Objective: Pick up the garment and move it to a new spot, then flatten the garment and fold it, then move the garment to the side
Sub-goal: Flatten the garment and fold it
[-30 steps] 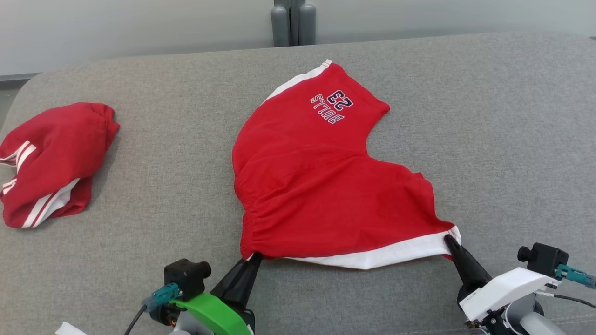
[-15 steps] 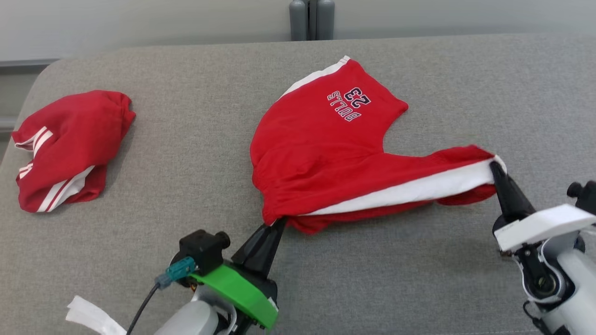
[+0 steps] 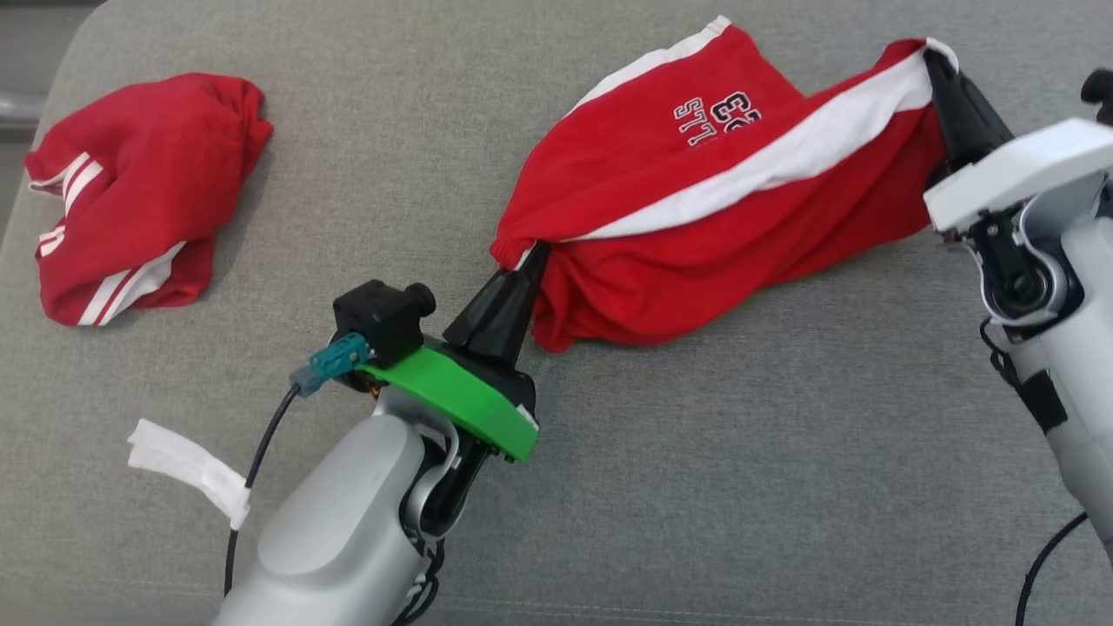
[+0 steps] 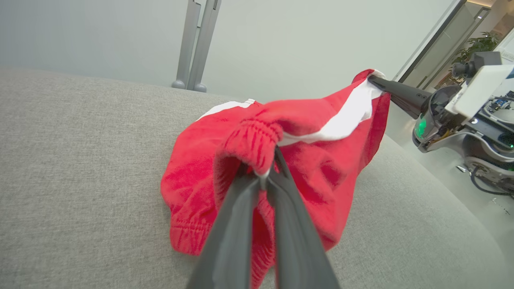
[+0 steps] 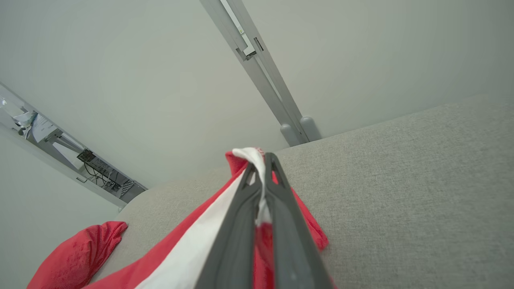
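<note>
Pinching shorts [image 3: 696, 200]: left claw [image 3: 532, 254] waistband [image 4: 253, 138], right claw [image 3: 935, 59] white hem [image 5: 188, 249]; head view adds second garment [image 3: 139, 191].

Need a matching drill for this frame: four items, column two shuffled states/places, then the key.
1 left gripper
2 right gripper
3 second red garment
4 white tag

A bunched on the cushion, untouched
B shut on the shorts' elastic waistband
C beside the left forearm
D shut on the shorts' white-striped corner

Pairs: 1-B, 2-D, 3-A, 4-C
</note>
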Tool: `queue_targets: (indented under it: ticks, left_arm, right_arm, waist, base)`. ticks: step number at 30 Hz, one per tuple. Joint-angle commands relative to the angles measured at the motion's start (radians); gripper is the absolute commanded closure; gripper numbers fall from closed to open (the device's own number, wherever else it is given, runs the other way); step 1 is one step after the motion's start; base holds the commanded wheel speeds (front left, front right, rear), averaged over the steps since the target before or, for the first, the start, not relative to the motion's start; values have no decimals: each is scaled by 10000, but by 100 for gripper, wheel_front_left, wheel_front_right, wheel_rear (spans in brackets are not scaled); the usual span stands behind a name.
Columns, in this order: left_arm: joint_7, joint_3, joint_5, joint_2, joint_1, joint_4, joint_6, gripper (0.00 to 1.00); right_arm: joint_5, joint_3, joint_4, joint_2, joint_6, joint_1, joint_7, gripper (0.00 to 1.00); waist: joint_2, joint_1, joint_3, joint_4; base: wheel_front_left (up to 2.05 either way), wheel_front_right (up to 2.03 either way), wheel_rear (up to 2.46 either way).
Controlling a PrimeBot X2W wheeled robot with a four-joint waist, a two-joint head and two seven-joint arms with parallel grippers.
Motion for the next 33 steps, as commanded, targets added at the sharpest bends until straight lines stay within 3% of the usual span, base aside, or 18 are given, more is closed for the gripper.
queue_targets:
  ticks: [1,11,23,24,25,26,33]
  left_arm:
    - [-30,69,-125,-50,-331,201,-59,100]
    - [-19,253,-271,-618,-1507,1301,-141,100]
    - [-20,394,-525,-933,-2479,1772,-142,100]
    - [-20,390,-469,-944,-2506,1834,-142,66]
    - [-20,399,-374,-964,-2537,1888,-142,0]
    - [-20,398,-291,-974,-2552,1934,-142,0]
    - [-18,781,831,-987,-1991,1833,-141,0]
  right_arm:
    - [-158,42,308,26,-4,-450,65,100]
    - [-1026,653,3045,588,-3,-3168,-38,100]
    - [-1772,1550,5508,920,-4,-5005,-753,100]
    - [-1763,1581,5632,950,-4,-5059,-794,84]
    - [-1741,1635,5760,981,-4,-5112,-833,14]
    - [-1756,1729,5870,983,-4,-5137,-826,0]
    - [-1905,2515,6169,710,-4,-4642,-967,0]
  waist:
    - [0,0,681,563]
    - [0,0,1658,1167]
    - [0,0,2177,1479]
    - [0,0,2183,1480]
    - [0,0,2181,1477]
    - [0,0,2169,1467]
    - [0,0,1779,1332]
  base:
    - [0,0,0]
    - [0,0,0]
    - [0,0,0]
    - [0,0,0]
    - [0,0,0]
    - [0,0,0]
    - [0,0,0]
